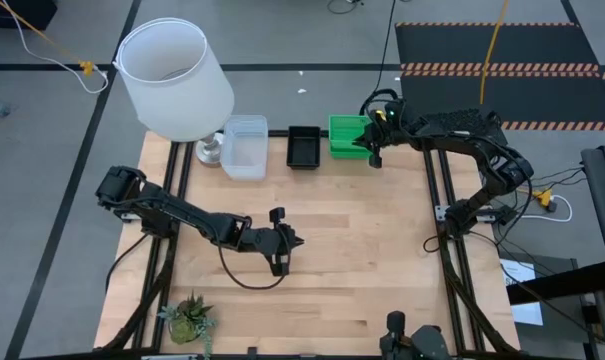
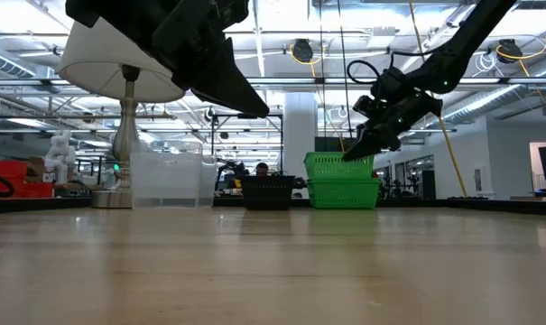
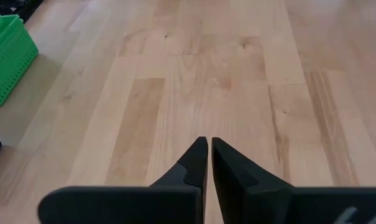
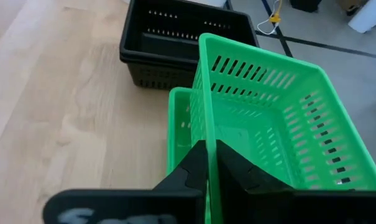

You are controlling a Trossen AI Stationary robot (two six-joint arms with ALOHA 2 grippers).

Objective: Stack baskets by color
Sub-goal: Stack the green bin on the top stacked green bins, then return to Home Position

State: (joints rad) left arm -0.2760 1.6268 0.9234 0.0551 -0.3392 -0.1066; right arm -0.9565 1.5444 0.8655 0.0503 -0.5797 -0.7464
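Along the table's far edge stand clear baskets [image 1: 244, 147], black baskets [image 1: 303, 147] and green baskets [image 1: 347, 135]. In the right wrist view an upper green basket [image 4: 281, 118] sits over a lower green one [image 4: 178, 124], set off a little to one side. My right gripper [image 4: 209, 155] is shut on the upper one at the stack's right side [image 1: 374, 152]. My left gripper [image 1: 294, 240] hangs shut above the middle of the table, with only bare wood [image 3: 206, 81] ahead of it. My right gripper pinches the upper green basket's side wall at its rim [image 4: 207, 134], one finger inside the basket and one outside. The fingers slant down from the table's right side. The basket sits about level over the lower green basket [image 2: 343, 191]; whether it rests on it I cannot tell.
A big white lamp [image 1: 177, 80] stands at the far left corner beside the clear baskets. A small potted plant [image 1: 189, 320] sits at the near left edge. Bare wood [image 1: 362, 260] lies between the baskets and the near edge.
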